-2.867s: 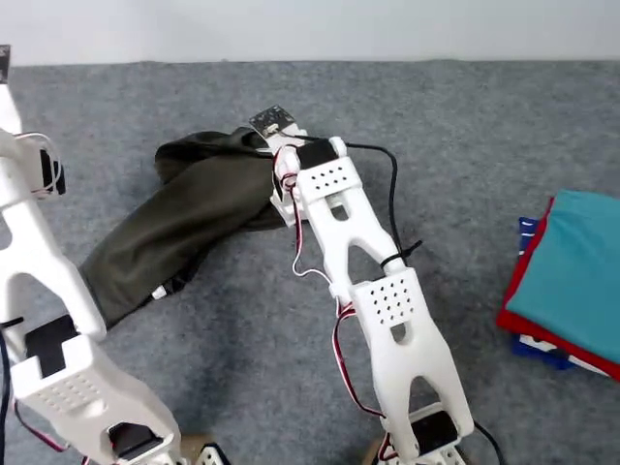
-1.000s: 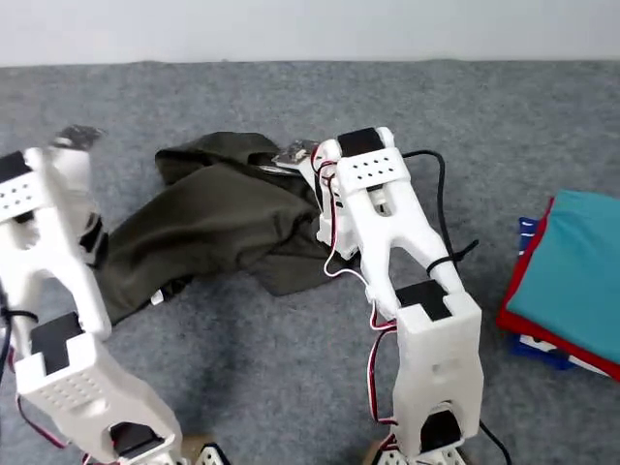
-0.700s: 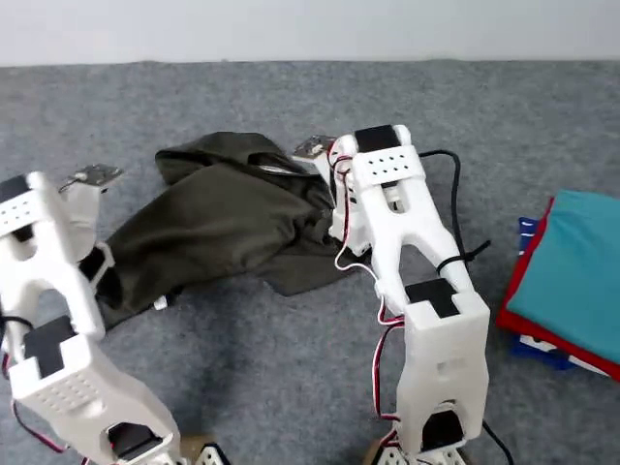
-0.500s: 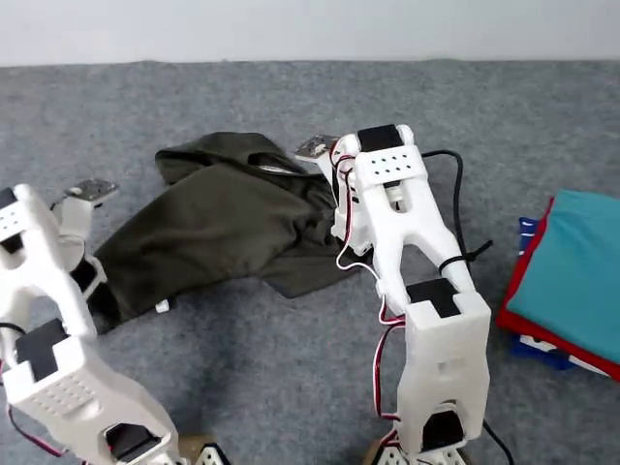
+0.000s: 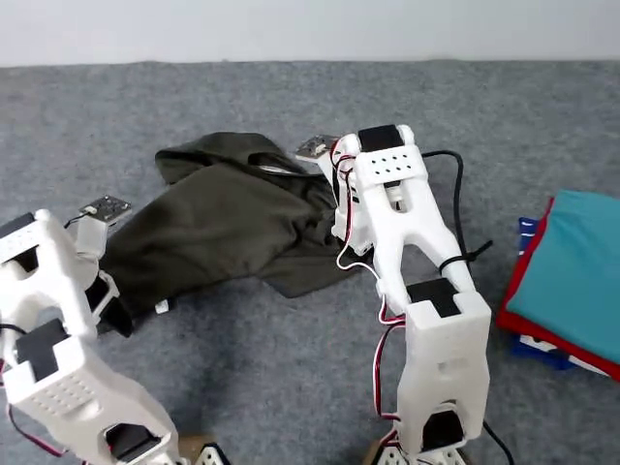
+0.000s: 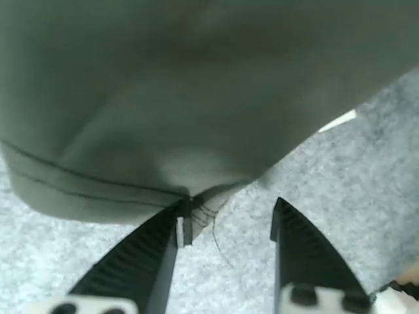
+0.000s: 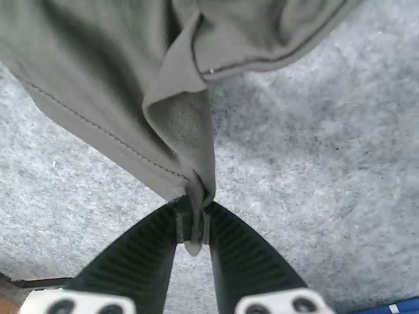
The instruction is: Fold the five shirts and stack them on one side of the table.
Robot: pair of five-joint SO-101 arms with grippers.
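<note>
On the grey table (image 5: 504, 116) — right claw (image 7: 193, 226) pinches the olive shirt (image 5: 218, 223), left claw (image 6: 230, 210) gapes

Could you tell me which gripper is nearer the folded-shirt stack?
Right. Right gripper pinches the olive shirt mid-table, left of the stack; left gripper is at the shirt's left edge.

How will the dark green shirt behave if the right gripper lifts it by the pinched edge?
Probably floppy: the dark green shirt lies in soft crumpled folds, so it would sag and drag. The right gripper pinches only a thin hem, so it might slip out.
</note>
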